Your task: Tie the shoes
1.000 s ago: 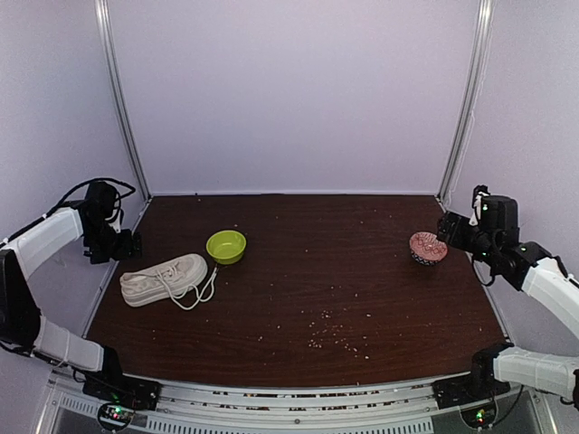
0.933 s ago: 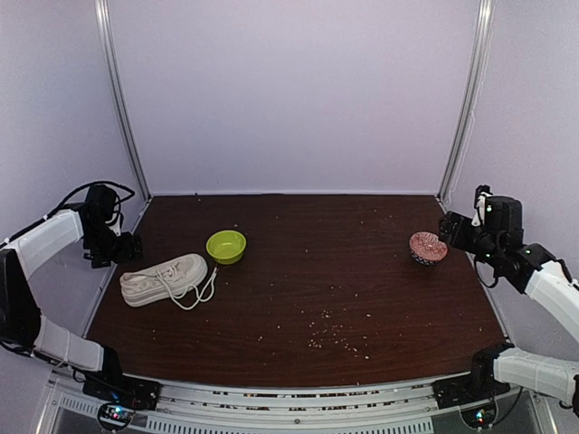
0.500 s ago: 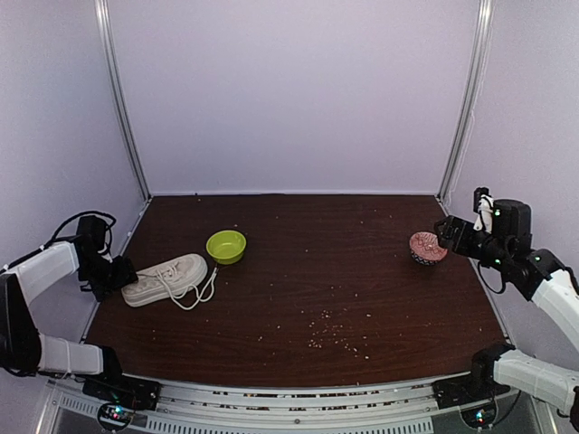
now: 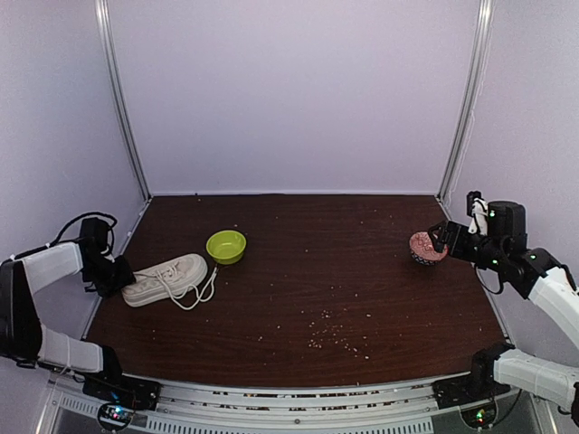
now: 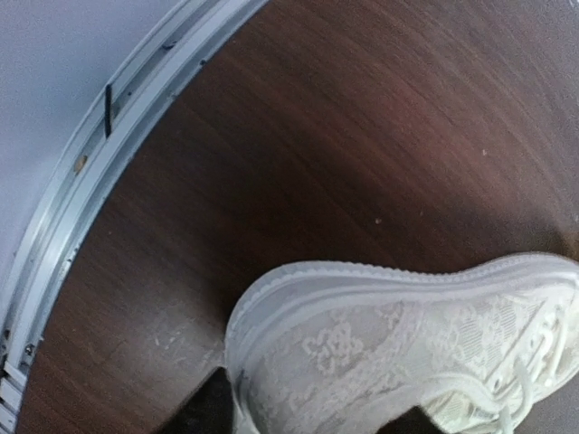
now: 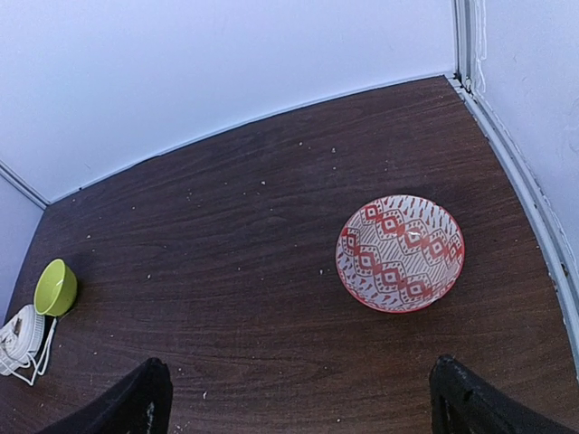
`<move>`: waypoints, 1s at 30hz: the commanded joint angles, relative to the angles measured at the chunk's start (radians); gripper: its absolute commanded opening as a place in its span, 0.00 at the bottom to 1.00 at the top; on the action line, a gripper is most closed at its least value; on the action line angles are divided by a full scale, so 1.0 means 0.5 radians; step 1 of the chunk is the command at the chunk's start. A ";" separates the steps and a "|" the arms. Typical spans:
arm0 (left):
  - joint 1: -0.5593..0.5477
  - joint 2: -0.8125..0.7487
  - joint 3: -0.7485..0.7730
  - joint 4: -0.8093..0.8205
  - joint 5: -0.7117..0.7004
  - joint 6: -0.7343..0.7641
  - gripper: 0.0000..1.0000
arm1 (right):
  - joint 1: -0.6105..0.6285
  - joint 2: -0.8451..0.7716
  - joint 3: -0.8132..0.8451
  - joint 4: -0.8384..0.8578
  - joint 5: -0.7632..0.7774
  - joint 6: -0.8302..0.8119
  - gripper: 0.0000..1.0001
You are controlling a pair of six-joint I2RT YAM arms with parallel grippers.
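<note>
The off-white shoe (image 4: 167, 278) lies on its sole at the left of the dark table, its long white laces (image 4: 201, 289) loose and trailing off its right end. My left gripper (image 4: 122, 276) sits low at the shoe's left end. In the left wrist view that rounded lace-patterned end (image 5: 380, 353) fills the space between the two dark fingers, which are still closing, so the left gripper (image 5: 308, 416) is not yet shut on it. My right gripper (image 4: 439, 237) hovers open at the far right with nothing in it; in the right wrist view the shoe (image 6: 16, 339) is tiny at the far left.
A green bowl (image 4: 226, 245) stands just behind the shoe's right end. A red-patterned bowl (image 4: 427, 246) sits right below my right gripper (image 6: 298, 398), ahead of its fingers (image 6: 145, 398). Crumbs dot the table's middle and front. A metal rail (image 5: 99, 181) runs along the left edge.
My left gripper dropped from beside the left post to the shoe's left end, and its jaws narrowed around it. The right gripper drifted slightly down and left, staying open.
</note>
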 commanded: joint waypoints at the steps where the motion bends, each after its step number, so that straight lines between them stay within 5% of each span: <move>1: 0.019 0.082 0.093 0.149 0.025 0.019 0.29 | -0.005 -0.009 -0.035 -0.008 -0.051 -0.009 0.99; 4: 0.020 0.038 0.176 0.091 -0.019 0.015 0.00 | -0.005 -0.017 -0.033 -0.025 -0.077 -0.022 1.00; 10: -0.056 -0.375 0.375 0.108 0.046 0.126 0.00 | 0.020 -0.046 -0.016 -0.047 -0.316 -0.086 0.99; 17: -0.584 -0.655 0.635 0.043 -0.130 0.117 0.00 | 0.330 -0.045 -0.013 0.160 -0.443 0.022 0.99; 23: -1.129 -0.547 0.862 0.040 -0.391 -0.128 0.00 | 0.923 0.107 -0.073 0.682 -0.294 0.172 0.99; 30: -1.677 -0.136 1.285 -0.096 -0.731 -0.536 0.00 | 1.602 0.350 -0.279 1.576 0.252 0.135 1.00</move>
